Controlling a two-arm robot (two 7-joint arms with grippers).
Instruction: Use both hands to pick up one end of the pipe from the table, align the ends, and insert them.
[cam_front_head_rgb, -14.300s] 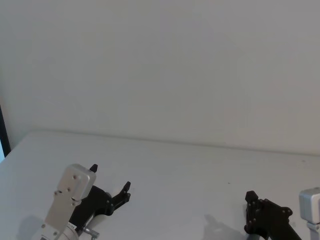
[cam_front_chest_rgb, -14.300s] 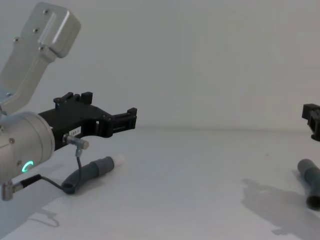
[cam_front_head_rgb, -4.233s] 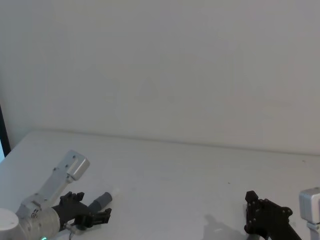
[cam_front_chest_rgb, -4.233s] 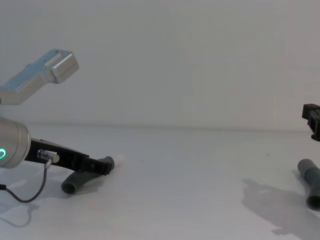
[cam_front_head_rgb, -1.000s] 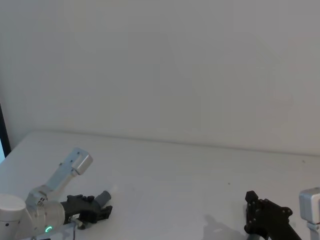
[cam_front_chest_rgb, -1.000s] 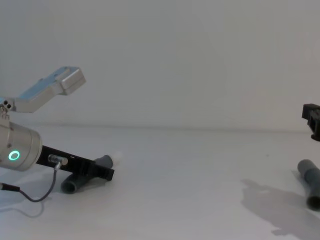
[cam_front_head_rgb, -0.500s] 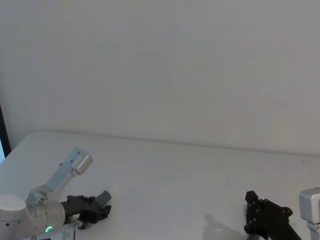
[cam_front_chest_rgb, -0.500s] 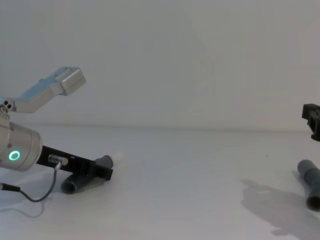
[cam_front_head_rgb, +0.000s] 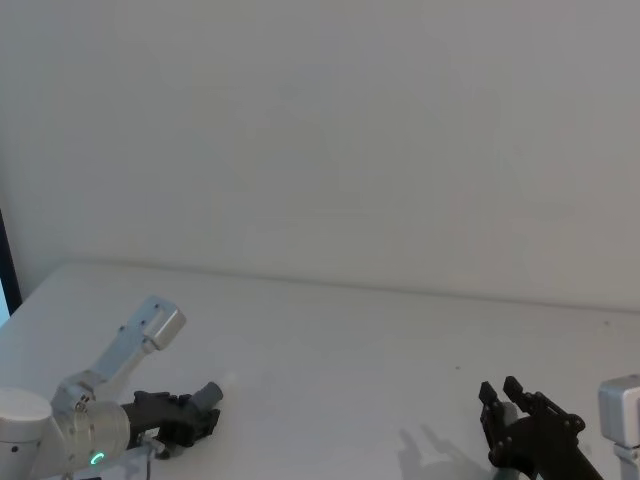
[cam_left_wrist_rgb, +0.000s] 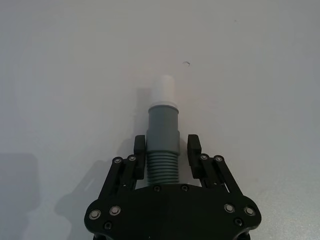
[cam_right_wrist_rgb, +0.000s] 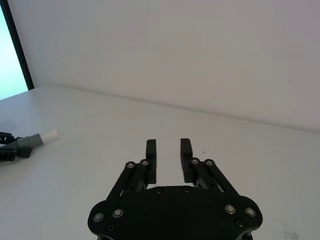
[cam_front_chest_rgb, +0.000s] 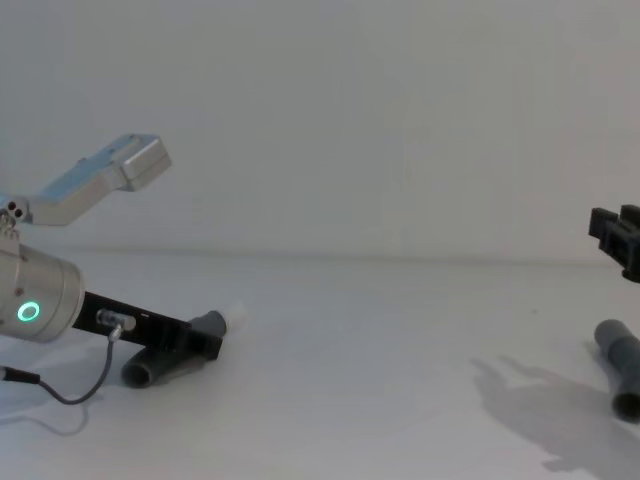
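Note:
One piece of the pipe (cam_left_wrist_rgb: 163, 150) lies on the table (cam_front_head_rgb: 350, 340) at my left; its narrow grey cuff ends in a white tip (cam_left_wrist_rgb: 165, 89). My left gripper (cam_left_wrist_rgb: 167, 147) straddles its ribbed part just behind the cuff, one finger against it and a thin gap at the other. The chest view shows this gripper (cam_front_chest_rgb: 205, 340) low on the table and the piece's dark end (cam_front_chest_rgb: 148, 370) sticking out behind it. The other pipe piece (cam_front_chest_rgb: 622, 365) lies at the far right. Above it hangs my right gripper (cam_front_chest_rgb: 615, 222), open and holding nothing; its fingers (cam_right_wrist_rgb: 151, 150) are apart.
A thin black cable (cam_front_chest_rgb: 70, 395) loops from the left wrist down to the table. A dark panel edge (cam_front_head_rgb: 8, 265) stands at the far left. A pale wall rises behind the table.
My right gripper's fingers have parted since half a second ago. The left gripper's near finger has crept a little closer to the pipe. The pipe pieces have not moved.

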